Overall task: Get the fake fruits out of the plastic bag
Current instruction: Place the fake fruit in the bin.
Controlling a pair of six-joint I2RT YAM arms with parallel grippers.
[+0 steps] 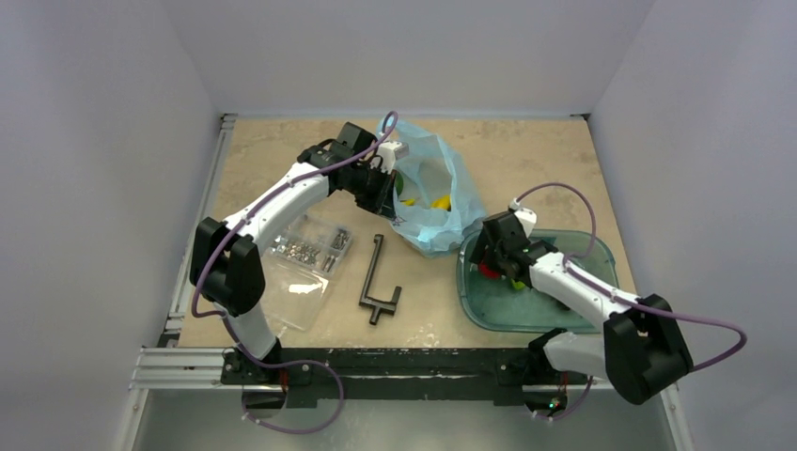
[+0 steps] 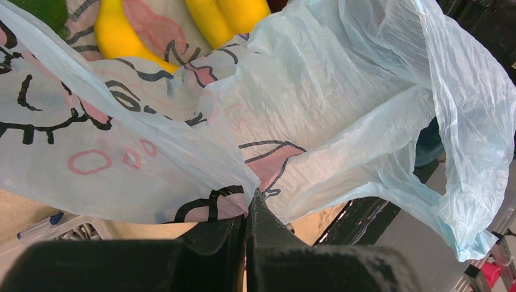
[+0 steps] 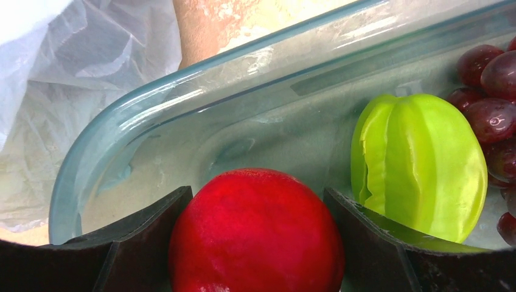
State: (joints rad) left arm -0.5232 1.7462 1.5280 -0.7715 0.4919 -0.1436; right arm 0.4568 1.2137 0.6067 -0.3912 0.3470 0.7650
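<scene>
Right gripper point(image 3: 257, 204): clamped on apple point(image 3: 255, 243), a finger against each side; apple's underside is cut off by the frame edge.
Apple: low inside dish point(image 3: 182, 82), near its corner; can't tell if it touches the floor.
Left gripper point(image 2: 248, 207): jaws together, pinching bag point(image 2: 341, 91) film at a printed fold.
Hidden: bananas point(image 2: 225, 15) cut off at the top and partly under the print; green piece point(image 2: 36, 7) shows only a corner; other bag contents unreadable.
Dish contents: starfruit point(image 3: 426, 164) just beside apple; grapes point(image 3: 487, 91) behind it, cut by the right edge.
Right arm point(image 1: 573, 282): elbow bent, wrist tipped down over dish's left end.
Left arm point(image 1: 273, 202): stretched far across table point(image 1: 282, 150), wrist at bag's left rim.
Bag: far mid-table, mouth open upward, just beside dish.
Other: screw box point(image 1: 305, 254) and black tool point(image 1: 376, 282) lie near left arm.
</scene>
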